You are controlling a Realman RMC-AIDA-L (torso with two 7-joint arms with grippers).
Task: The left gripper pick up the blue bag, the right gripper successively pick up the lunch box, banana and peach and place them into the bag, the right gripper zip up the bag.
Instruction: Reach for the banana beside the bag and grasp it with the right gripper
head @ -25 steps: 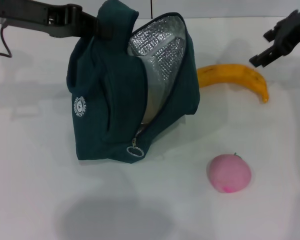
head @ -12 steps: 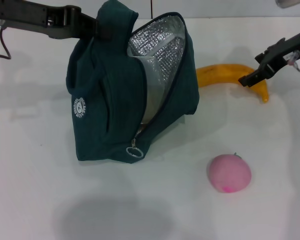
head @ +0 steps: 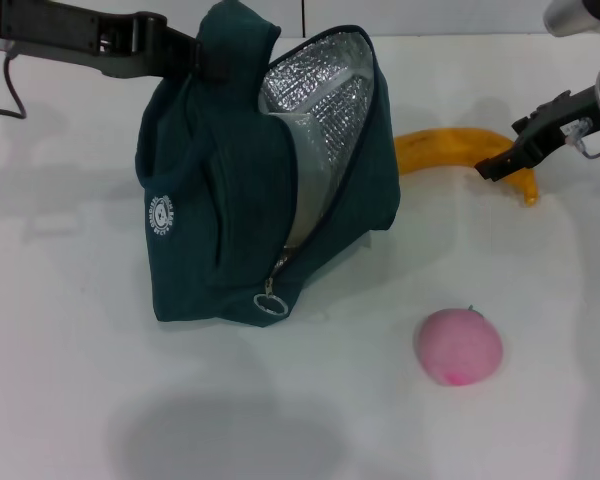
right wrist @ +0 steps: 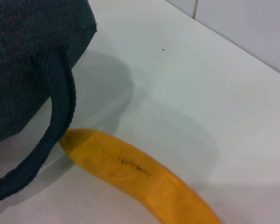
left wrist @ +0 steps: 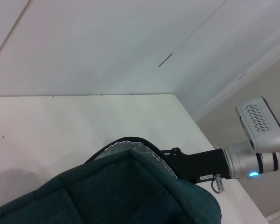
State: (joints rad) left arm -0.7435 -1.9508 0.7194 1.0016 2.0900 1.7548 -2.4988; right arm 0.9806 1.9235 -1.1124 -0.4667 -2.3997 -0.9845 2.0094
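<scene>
The banana (head: 467, 152) lies on the white worktop (head: 70, 380) toward its far right, one end just beside the bag (head: 250, 190) and the curved end nearer the right edge. The right tool (head: 502, 162) hangs low over that curved end, fingers parted wide, not yet closed on the fruit. To do this step well, it should probably settle across the thick middle of the banana rather than the tapering tip, where a grip would likely slip or swing, and close across the short width. The bag stands near the far middle, mouth gaping with its silver lining facing right, held up at its top by the left tool (head: 195, 55), clamped on the fabric. The peach (head: 458, 346) waits toward the near right, well apart, untouched.
</scene>
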